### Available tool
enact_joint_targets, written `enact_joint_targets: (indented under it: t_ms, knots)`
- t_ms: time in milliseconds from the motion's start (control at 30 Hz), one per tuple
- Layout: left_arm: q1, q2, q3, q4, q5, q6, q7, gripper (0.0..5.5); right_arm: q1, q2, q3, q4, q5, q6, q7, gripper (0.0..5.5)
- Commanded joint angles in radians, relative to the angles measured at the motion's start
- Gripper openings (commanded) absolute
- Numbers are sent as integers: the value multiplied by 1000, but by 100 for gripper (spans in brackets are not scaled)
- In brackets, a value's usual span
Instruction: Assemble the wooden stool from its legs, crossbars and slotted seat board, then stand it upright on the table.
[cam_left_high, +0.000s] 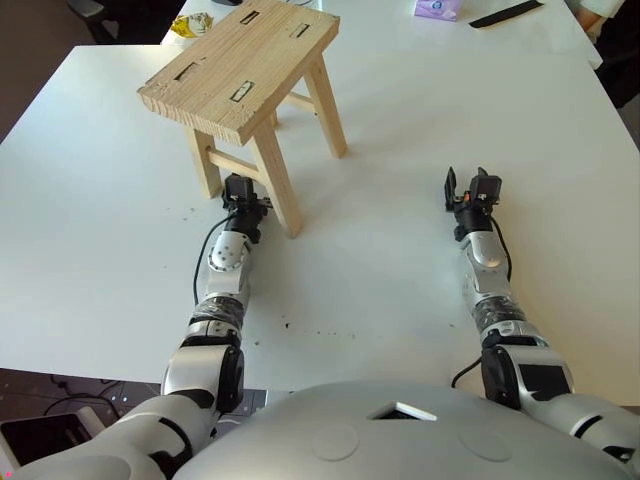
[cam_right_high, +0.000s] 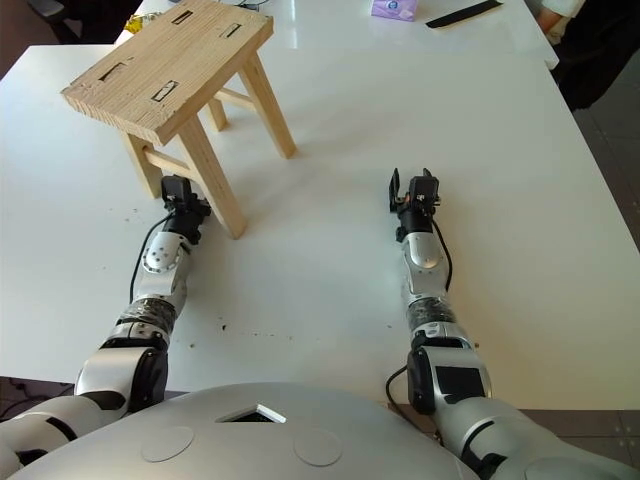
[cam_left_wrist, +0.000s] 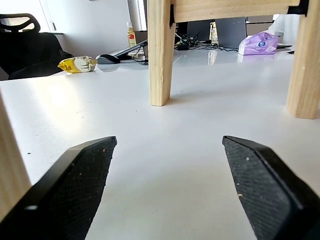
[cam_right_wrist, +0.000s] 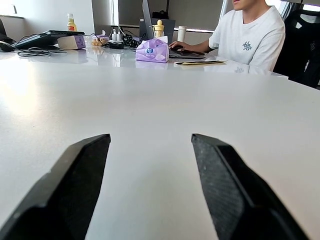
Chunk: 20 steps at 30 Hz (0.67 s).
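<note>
Under the near end of the wooden stool (cam_left_high: 240, 70), the left gripper (cam_left_wrist: 169, 142) lies low on the white table (cam_left_high: 400, 270) with its two fingers spread wide and nothing between them. From this gripper the nearest leg (cam_left_high: 281, 185) stands just beside it at about 2 o'clock, a second leg (cam_left_high: 205, 160) is near at 10 o'clock, and a crossbar (cam_left_high: 232, 160) passes overhead at 12 o'clock. The stool looks fully assembled and already upright on all four legs, with the slotted seat board (cam_left_high: 270, 45) on top; its long axis runs roughly from 7 to 1 o'clock. The left arm is plainly the nearer one. The right gripper (cam_left_high: 467, 180) rests on bare table well apart from the stool, which lies at about 10 o'clock from it; its fingers are also spread and hold nothing. By my judgement, little remains beyond drawing the left arm clear toward 6 o'clock without clipping that nearest leg. A purple tissue pack (cam_left_high: 437, 8) sits at the table's far edge.
</note>
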Motion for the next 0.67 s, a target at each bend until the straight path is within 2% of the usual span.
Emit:
enact_joint_targets:
  t_ms: [33,367,667]
  knots:
    - [31,63,33,-47,-27,33,-45,396,104,44,-1,-18,-7,36,-22,301]
    - [77,58,28,-144,-25,83,-70,396,121,42,-15,-115,-11,82,-41,301]
    - [31,39,49,-122,-40,76,-53,396,88,29,-38,-143,0,98,-33,301]
